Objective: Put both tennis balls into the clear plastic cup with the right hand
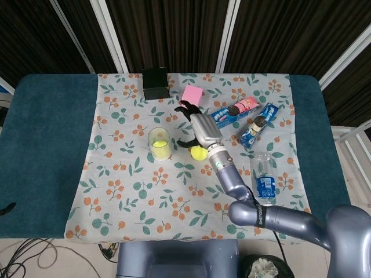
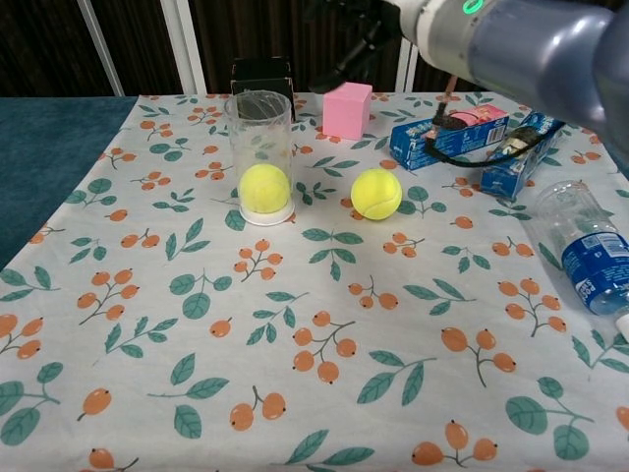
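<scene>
A clear plastic cup (image 1: 159, 143) (image 2: 260, 147) stands upright on the floral cloth with one yellow tennis ball (image 2: 263, 188) at its bottom. The second tennis ball (image 1: 199, 152) (image 2: 375, 193) lies on the cloth just right of the cup. My right hand (image 1: 194, 124) (image 2: 354, 29) hovers above and slightly behind this loose ball, its dark fingers spread and holding nothing. Only a small dark tip (image 1: 7, 208) shows at the left edge of the head view, possibly my left hand.
A pink box (image 1: 192, 93) (image 2: 348, 108) and a black box (image 1: 155, 83) stand behind the cup. Two blue snack packs (image 1: 235, 111) (image 1: 259, 124) lie to the right. A water bottle (image 1: 265, 174) (image 2: 590, 251) lies on its side near the right arm.
</scene>
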### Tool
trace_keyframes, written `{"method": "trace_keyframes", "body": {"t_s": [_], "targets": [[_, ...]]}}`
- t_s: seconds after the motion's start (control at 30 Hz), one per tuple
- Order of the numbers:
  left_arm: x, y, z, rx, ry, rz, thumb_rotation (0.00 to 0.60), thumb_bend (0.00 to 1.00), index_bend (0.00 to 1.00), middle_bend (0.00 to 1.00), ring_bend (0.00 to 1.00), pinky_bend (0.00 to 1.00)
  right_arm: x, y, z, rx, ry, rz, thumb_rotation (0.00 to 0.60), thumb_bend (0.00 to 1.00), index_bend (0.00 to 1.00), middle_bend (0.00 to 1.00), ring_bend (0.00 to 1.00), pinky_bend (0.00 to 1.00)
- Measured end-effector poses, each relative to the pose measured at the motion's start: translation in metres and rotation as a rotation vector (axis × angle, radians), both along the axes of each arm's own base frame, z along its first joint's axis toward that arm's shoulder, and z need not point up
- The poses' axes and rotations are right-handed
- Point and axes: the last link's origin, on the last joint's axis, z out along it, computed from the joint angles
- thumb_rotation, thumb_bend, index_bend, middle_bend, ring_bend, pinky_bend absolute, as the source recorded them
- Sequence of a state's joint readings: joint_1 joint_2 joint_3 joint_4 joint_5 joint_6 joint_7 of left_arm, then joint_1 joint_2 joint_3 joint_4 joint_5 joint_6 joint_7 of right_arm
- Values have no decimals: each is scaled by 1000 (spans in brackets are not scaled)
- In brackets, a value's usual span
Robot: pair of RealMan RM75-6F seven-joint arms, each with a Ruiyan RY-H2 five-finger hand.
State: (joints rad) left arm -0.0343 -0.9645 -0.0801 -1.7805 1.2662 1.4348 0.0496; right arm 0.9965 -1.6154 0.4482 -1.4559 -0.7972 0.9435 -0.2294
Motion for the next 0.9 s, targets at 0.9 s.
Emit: {"method": "trace_keyframes", "body": {"t_s": [0.9], "targets": [[-1,1,-2,-5,15,17,600,32,64,0,0,47,-108,24,-65,92,226,-54,600,252,216,93,152,156]]}}
